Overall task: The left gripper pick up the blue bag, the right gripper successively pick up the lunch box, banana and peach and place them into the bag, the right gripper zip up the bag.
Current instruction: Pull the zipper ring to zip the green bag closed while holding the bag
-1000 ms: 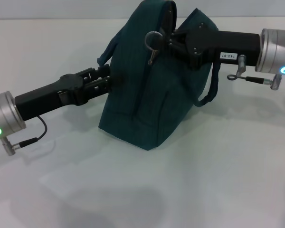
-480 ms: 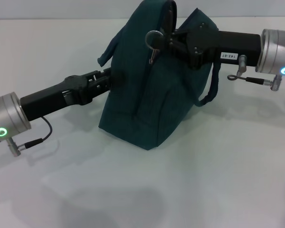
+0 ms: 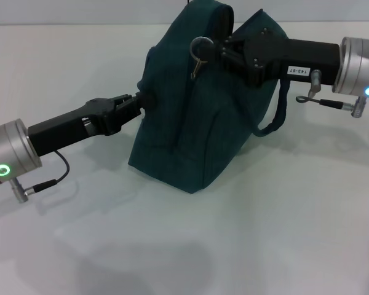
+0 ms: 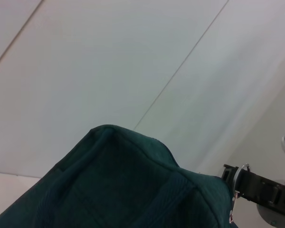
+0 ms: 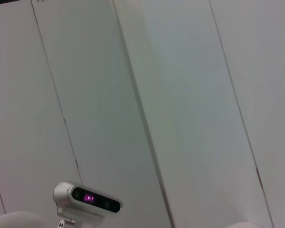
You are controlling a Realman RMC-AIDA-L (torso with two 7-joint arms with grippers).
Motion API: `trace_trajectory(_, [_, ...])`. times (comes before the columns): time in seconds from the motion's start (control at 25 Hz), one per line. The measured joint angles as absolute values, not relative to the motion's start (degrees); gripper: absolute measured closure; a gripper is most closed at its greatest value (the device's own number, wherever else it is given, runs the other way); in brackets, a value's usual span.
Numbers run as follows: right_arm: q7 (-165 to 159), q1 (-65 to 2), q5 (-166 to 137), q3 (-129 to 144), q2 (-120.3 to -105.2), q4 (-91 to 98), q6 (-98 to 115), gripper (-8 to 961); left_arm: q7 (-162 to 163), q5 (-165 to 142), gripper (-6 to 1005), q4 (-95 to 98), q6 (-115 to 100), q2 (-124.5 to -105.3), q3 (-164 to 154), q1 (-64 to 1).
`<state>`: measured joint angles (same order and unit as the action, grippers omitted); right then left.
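The blue bag [image 3: 197, 117] stands upright in the middle of the white table [image 3: 264, 227], and its top also fills the lower part of the left wrist view as the blue bag [image 4: 123, 190]. My left gripper [image 3: 142, 101] presses against the bag's left side at mid height. At the bag's top, my right gripper [image 3: 220, 50] is shut on the zipper pull [image 3: 200, 48], a metal ring with a tab hanging below it. A strap loop [image 3: 277, 117] hangs down the bag's right side. The lunch box, banana and peach are out of view.
My right arm [image 4: 261, 190] with the metal ring shows far off in the left wrist view. The right wrist view holds only wall panels and a small camera unit [image 5: 88, 197]. White table surface stretches in front of the bag.
My left gripper is now closing at the bag's side. The strap seen at the bag's left is now hidden. The bag's top has shifted slightly right.
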<state>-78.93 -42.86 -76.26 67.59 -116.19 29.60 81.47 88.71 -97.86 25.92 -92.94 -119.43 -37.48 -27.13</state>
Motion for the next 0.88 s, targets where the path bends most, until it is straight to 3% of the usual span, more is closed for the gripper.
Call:
trace_trajectory(0.04, [-78.9, -42.8, -76.2, 67.6, -116.19, 29.6, 81.5, 917, 88.7, -97.9, 935, 25.9, -93.0, -119.44, -37.5, -27.2])
trace_trajectory(0.88, [-85.2, -40.4, -69.6, 66.7, -115.74, 27.0, 81.9, 912, 87.3, -98.2, 948, 25.7, -94.8, -119.62, -40.0, -27.1])
